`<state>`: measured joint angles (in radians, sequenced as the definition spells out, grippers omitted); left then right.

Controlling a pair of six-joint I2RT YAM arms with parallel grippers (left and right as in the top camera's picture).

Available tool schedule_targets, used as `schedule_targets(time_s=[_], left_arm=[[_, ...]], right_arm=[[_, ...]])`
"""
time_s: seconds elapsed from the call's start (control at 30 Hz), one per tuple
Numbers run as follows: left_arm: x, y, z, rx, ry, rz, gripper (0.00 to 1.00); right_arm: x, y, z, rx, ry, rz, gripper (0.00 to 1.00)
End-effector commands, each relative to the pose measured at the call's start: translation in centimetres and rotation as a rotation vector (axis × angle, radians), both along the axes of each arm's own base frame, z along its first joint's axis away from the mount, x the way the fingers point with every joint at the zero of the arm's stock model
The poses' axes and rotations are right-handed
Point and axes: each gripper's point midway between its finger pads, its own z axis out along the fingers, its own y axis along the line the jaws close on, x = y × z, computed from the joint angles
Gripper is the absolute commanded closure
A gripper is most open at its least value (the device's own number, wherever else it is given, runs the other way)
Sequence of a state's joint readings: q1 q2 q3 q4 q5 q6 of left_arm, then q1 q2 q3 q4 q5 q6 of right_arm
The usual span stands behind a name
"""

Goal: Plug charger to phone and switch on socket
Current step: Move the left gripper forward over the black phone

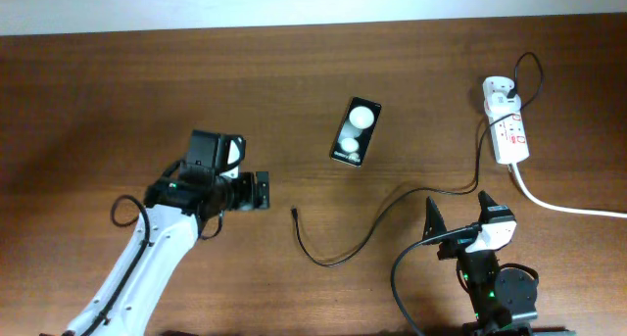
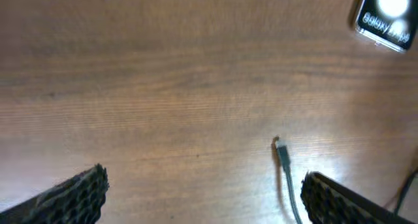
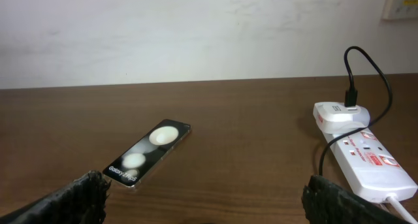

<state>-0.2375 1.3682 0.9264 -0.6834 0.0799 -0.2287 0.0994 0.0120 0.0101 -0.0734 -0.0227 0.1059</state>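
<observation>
The black phone (image 1: 355, 131) lies flat mid-table with two white round spots; it also shows in the right wrist view (image 3: 147, 152) and at the left wrist view's top right corner (image 2: 386, 18). The thin black charger cable (image 1: 392, 216) runs from the white adapter on the socket (image 1: 506, 126) to its plug tip (image 1: 294, 213), which lies loose on the table (image 2: 279, 145). My left gripper (image 1: 261, 191) is open and empty just left of the tip; in its wrist view (image 2: 204, 188) the cable passes beside the right finger. My right gripper (image 1: 457, 216) is open and empty near the front edge (image 3: 202, 198).
The socket's thick white cord (image 1: 568, 207) runs off to the right edge. A pale wall stands behind the table's far edge (image 3: 196, 34). The socket with its adapter shows at the right of the right wrist view (image 3: 362, 155).
</observation>
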Motion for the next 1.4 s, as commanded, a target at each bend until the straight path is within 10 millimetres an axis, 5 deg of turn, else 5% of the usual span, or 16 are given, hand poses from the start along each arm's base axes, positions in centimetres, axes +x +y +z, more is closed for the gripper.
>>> schedule_targets(time_s=[0.0,0.27,0.37,0.57,0.87,0.97,1.07,1.13,1.37], left_arm=[[2.5,0.7,5.2,0.060,-0.025,0.040,0.01],[4.1,-0.9,-0.7,0.050,0.173,0.012,0.01],[4.7,-1.1,-0.8,0.046,0.156,0.009,0.01],[5.6,-5.2,-1.2,0.032,0.093,-0.075,0.01],[5.6,-7.0,-8.0,0.042,0.216,-0.094,0.01],[7.5,-8.3,-7.0,0.032,0.123,-0.154,0.01],[14.1,-11.4,1.3,-0.039,-0.124,-0.178,0.01],[15.8,-13.4,2.5,-0.070,-0.229,-0.200,0.01],[17.5,-18.0,-6.0,0.000,-0.265,-0.395,0.01]], right_arm=[[0.0,0.0,-0.2,0.002,0.004,-0.003,0.01],[0.0,0.0,-0.2,0.002,0.004,-0.003,0.01],[0.0,0.0,-0.2,0.002,0.004,-0.003,0.02],[0.0,0.0,-0.2,0.002,0.004,-0.003,0.01],[0.0,0.0,-0.2,0.002,0.004,-0.003,0.01],[0.0,0.0,-0.2,0.002,0.004,-0.003,0.01],[0.0,0.0,-0.2,0.002,0.004,-0.003,0.01],[0.0,0.0,-0.2,0.002,0.004,-0.003,0.01],[0.0,0.0,-0.2,0.002,0.004,-0.003,0.01]])
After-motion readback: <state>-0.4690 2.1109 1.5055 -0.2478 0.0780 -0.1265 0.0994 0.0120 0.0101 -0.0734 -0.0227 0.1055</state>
